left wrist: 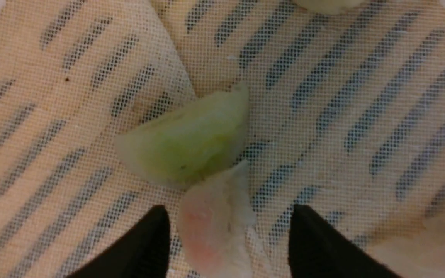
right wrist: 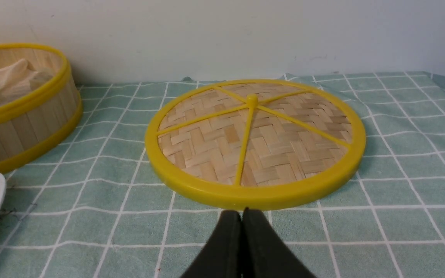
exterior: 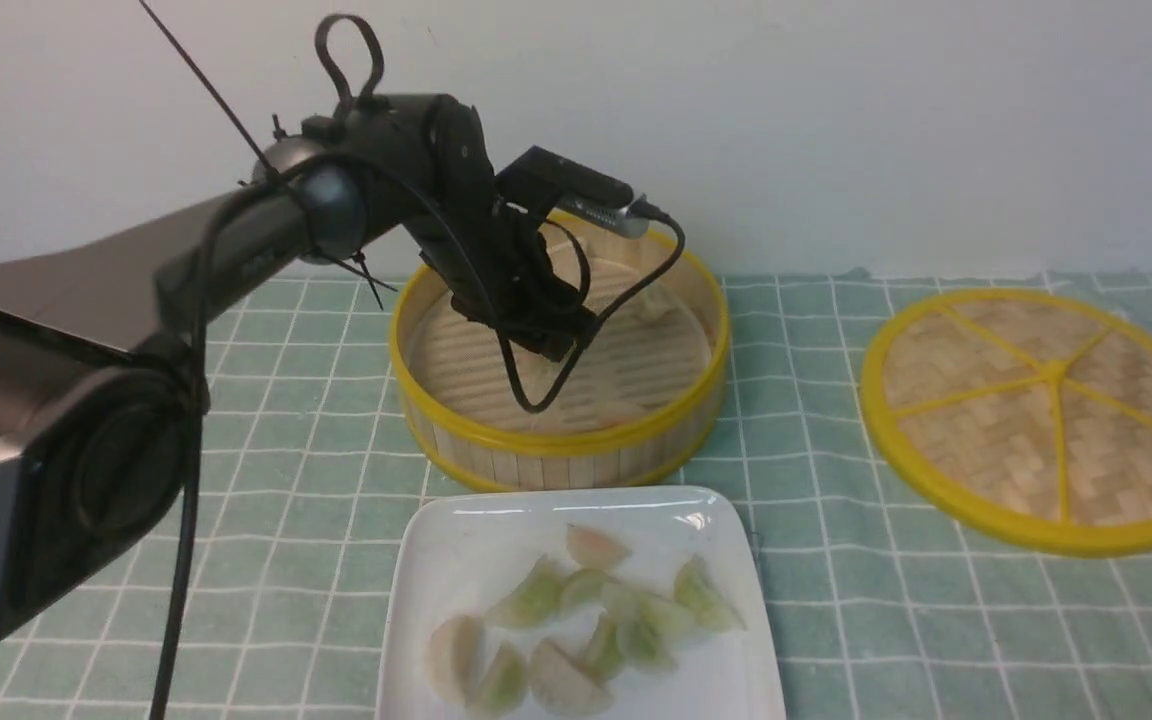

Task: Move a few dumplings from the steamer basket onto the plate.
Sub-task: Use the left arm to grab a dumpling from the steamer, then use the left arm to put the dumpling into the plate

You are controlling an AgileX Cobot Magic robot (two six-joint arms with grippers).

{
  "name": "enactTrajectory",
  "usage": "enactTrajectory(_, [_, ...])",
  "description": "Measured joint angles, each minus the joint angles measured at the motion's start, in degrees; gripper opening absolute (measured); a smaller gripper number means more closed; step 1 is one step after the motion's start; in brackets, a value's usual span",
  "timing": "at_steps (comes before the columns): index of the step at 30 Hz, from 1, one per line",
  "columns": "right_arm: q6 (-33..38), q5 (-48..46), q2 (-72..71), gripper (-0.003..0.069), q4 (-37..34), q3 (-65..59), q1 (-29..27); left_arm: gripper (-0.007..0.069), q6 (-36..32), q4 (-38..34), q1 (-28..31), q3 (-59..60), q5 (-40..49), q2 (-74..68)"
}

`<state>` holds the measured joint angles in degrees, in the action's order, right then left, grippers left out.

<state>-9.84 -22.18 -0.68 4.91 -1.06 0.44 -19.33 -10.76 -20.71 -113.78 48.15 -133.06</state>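
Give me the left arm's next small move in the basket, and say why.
Probably close the left end effector on the pinkish dumpling: its open fingers stand either side of it on the steamer basket liner. The green dumpling lies against it beyond the tips, so a gentle close seems wise.

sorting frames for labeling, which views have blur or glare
Front view: glare on the far rim of the plate, the dumplings on it soft; left wrist view: the pink dumpling and green dumpling look soft, the liner mesh clearer; right wrist view: the woven lid is crisp, with no glare.
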Motion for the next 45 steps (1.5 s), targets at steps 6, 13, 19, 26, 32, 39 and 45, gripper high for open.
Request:
enactTrajectory(6, [0.0,0.0,0.0,-0.0015,0.0,0.0,0.0,0.0451,0.0,0.1,0.0,-0.1,-3.1,-2.1])
enactTrajectory(13, [0.0,0.0,0.0,-0.0015,0.0,0.0,0.0,0.0169,0.9,-0.1,0.0,-1.0,1.7,-1.1])
enactTrajectory(19, [0.0,0.0,0.0,-0.0015,0.0,0.0,0.0,0.0174,3.0,-0.1,0.0,-3.1,15.3,6.9])
enactTrajectory(26, [0.0,0.0,0.0,-0.0015,0.1,0.0,0.0,0.0174,3.0,-2.1,-0.2,-1.2,22.0,19.1])
enactTrajectory(32, [0.0,0.0,0.0,-0.0015,0.1,0.0,0.0,0.0174,3.1,-2.9,-2.6,20.0,22.1,30.1])
enactTrajectory(39, [0.0,0.0,0.0,-0.0015,0.1,0.0,0.0,0.0174,3.1,-2.9,-4.3,38.3,7.3,29.5])
enactTrajectory(45, [0.0,0.0,0.0,-0.0015,0.1,0.0,0.0,0.0179,3.1,-2.9,-4.3,39.8,1.0,25.3])
